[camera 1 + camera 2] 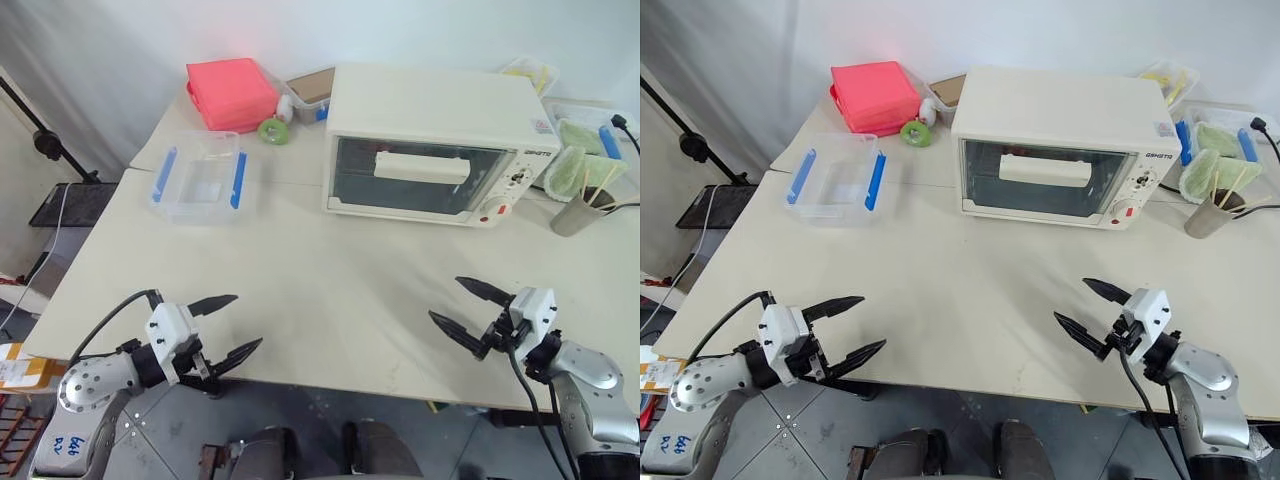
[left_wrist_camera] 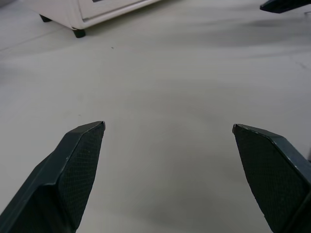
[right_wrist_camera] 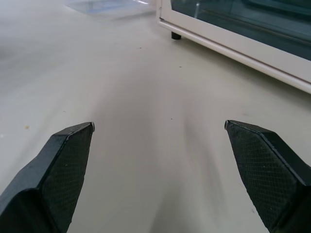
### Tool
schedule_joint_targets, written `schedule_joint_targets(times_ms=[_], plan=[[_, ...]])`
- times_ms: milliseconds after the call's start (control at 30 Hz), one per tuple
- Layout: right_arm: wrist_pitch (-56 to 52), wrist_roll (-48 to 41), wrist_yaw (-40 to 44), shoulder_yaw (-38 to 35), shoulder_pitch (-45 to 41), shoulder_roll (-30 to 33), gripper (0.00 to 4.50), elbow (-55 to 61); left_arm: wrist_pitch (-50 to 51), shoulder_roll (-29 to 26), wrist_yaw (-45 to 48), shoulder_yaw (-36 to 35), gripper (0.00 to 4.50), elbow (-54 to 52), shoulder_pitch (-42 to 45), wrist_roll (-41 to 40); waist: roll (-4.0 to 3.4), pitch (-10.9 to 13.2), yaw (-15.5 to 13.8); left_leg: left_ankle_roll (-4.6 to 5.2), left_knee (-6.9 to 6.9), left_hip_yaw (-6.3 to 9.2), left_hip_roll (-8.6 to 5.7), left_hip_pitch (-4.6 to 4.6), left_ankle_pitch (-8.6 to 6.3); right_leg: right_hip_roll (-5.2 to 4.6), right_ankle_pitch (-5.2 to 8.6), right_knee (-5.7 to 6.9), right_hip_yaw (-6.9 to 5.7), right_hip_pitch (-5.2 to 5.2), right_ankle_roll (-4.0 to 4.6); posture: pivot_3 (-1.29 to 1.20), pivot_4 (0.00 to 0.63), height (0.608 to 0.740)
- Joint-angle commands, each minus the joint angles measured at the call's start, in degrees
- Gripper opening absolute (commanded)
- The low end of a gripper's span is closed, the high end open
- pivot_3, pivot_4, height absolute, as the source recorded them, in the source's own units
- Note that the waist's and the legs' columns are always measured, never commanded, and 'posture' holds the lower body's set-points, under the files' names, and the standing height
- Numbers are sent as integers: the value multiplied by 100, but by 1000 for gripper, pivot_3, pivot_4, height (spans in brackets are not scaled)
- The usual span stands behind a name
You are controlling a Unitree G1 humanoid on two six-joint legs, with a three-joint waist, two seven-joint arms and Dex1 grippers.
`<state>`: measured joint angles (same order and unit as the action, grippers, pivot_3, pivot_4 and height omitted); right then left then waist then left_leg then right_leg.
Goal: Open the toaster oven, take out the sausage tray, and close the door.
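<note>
From the left eye view, the oven [image 1: 440, 140] stands at the upper centre-right of the frame on a pale table [image 1: 330, 290], its door [image 1: 415, 175] closed flat and the white handle [image 1: 421, 166] lying across the dark glass; the tray cannot be made out behind the glass. A clear box [image 1: 200, 178] with blue clips sits at upper left, with a pink box [image 1: 232, 93] and a green tape roll [image 1: 273, 131] behind it. A cup [image 1: 577, 213] with sticks stands at the right edge. The left gripper [image 1: 228, 328] hovers at lower left over the table's near edge, fingers spread wide and empty; the right gripper [image 1: 470, 306] at lower right is likewise wide apart with nothing in it. Both are well apart from the oven. In the left wrist view, two black fingers [image 2: 73, 170] stand far apart over bare table, with the oven's foot [image 2: 77, 33] in the upper left. In the right wrist view, the fingers [image 3: 63, 165] gape over the table, the closed door at upper right.
</note>
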<state>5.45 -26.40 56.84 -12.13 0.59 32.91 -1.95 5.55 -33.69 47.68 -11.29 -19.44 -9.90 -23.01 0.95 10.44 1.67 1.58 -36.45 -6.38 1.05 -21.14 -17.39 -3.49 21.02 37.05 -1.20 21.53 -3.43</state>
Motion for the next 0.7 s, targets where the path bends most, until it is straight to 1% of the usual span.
schedule_joint_targets(times_ms=[33,133,200,233,267,433,600,700], plan=[[-648,-405,-113,-176,-497,205,4500,217,350,50,-108,91,4469,-149,329,-286,0,0,-1,0,-1,1,0,2,1,0,0,3,0,-1,-1,0,150,740],[-1368,-779,-342,-289,-1282,291,4500,218,738,-22,40,132,4469,-96,754,-620,-2,2,32,-4,-10,1,-1,4,7,-1,-2,19,1,0,-2,0,150,740],[-1633,-800,-338,-219,-1721,350,4500,94,1241,-20,149,-11,4469,9,1113,-1237,-3,3,18,-13,-19,3,-1,4,12,0,-1,36,1,8,-1,0,150,740],[-1682,-767,-336,-178,-1875,356,4500,26,1320,33,129,-81,4469,47,1264,-1401,-3,3,7,-15,-19,7,0,4,13,1,0,37,-5,7,1,0,150,740],[-1733,-728,-359,-144,-2042,346,4500,-56,1376,81,13,-125,4469,109,1423,-1430,-3,3,5,-43,-18,14,0,1,29,2,0,37,-12,7,1,0,150,740],[-1703,-529,-650,-113,-2931,114,4500,-661,1385,335,-237,-144,4469,240,2050,-1512,-3,3,-2,-37,-41,19,-1,-20,26,2,0,32,-22,7,0,0,150,740],[-1507,-363,-636,-73,-3270,-25,4500,-1001,1442,421,-282,-54,4469,166,2138,-1459,-2,3,-1,-26,-60,18,-1,-27,20,1,-3,36,-21,4,-6,0,150,740],[-1382,-427,-547,-65,-3346,-180,4500,-914,1464,472,-345,-29,4469,133,2086,-1448,-3,3,8,-26,-60,18,-1,-27,20,1,-3,36,-21,4,-6,0,150,740]])
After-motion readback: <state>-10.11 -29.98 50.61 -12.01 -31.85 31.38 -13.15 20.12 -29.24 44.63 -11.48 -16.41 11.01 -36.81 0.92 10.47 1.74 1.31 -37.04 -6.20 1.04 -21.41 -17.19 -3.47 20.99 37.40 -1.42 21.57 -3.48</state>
